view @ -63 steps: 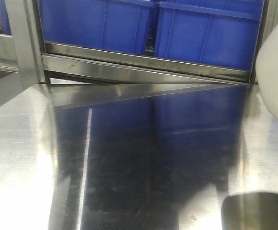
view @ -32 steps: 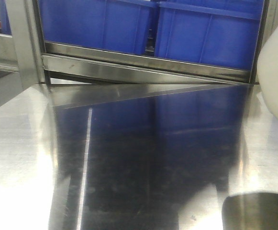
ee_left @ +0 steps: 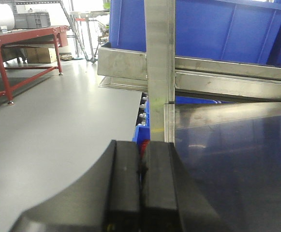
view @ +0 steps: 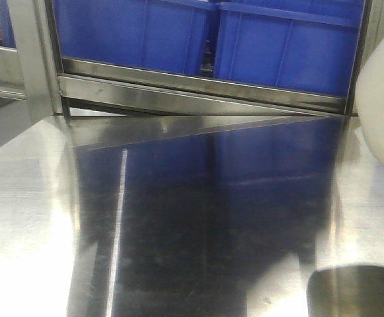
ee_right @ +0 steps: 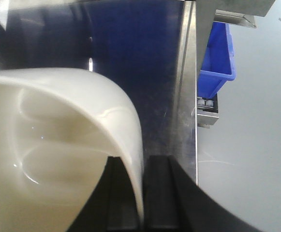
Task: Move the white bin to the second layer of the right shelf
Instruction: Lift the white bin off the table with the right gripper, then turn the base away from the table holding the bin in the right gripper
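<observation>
The right gripper (ee_right: 139,166) pinches the wall of the one white bin (ee_right: 58,145) between its two black jaws; the bin fills the lower left of that wrist view and shows at the right edge of the front view, over the stainless deck (view: 178,231). The left gripper (ee_left: 140,162) has its jaws pressed together on nothing. The deck is glossy and mirrors two blue crates (view: 132,33) behind a steel rail (view: 198,86) at the top, and beyond it lie the grey floor (ee_left: 58,125) and one red-framed table (ee_left: 24,35), upper left.

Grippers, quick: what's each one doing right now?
Left gripper: shut, holding nothing.
Right gripper: shut on the white bin, pinching its wall.
</observation>
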Robot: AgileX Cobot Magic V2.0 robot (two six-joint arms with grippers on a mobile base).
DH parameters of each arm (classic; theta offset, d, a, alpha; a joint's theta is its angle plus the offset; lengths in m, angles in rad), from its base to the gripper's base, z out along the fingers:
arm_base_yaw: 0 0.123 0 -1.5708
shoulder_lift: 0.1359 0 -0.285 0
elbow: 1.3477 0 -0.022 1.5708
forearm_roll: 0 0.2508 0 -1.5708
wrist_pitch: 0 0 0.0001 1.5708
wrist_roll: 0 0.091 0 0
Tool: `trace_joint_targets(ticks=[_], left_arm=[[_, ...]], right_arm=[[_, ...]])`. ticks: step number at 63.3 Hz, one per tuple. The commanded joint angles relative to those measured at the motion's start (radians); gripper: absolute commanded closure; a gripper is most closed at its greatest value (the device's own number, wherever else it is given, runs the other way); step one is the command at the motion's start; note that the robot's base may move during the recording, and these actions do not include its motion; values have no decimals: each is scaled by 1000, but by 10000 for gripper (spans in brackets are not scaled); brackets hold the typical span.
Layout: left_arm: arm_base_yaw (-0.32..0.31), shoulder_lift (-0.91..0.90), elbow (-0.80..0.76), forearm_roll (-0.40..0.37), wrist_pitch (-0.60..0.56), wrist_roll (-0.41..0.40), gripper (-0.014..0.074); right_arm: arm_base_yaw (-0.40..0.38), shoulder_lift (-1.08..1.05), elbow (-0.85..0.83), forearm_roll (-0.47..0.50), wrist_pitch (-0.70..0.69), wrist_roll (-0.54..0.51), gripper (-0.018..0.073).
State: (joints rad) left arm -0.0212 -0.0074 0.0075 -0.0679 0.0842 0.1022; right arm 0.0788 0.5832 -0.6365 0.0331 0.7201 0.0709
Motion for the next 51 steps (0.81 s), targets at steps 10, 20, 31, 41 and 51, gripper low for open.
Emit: trace_joint_targets(ticks=[10, 20, 31, 41, 51], left_arm=[[2, -16, 37, -6, -84, -3, 512], [2, -16, 37, -6, -84, -3, 512], [2, -16, 37, -6, -84, -3, 512], [2, -16, 37, -6, -84, -3, 512], [2, -16, 37, -6, -84, -3, 512]], right_arm=[[-7, -2, -30, 8, -82, -2, 510], [-7, -2, -30, 8, -82, -2, 510], [-7, -2, -30, 8, -82, -2, 510], [-7, -2, -30, 8, -82, -2, 510], [-7, -2, -30, 8, -82, -2, 510]])
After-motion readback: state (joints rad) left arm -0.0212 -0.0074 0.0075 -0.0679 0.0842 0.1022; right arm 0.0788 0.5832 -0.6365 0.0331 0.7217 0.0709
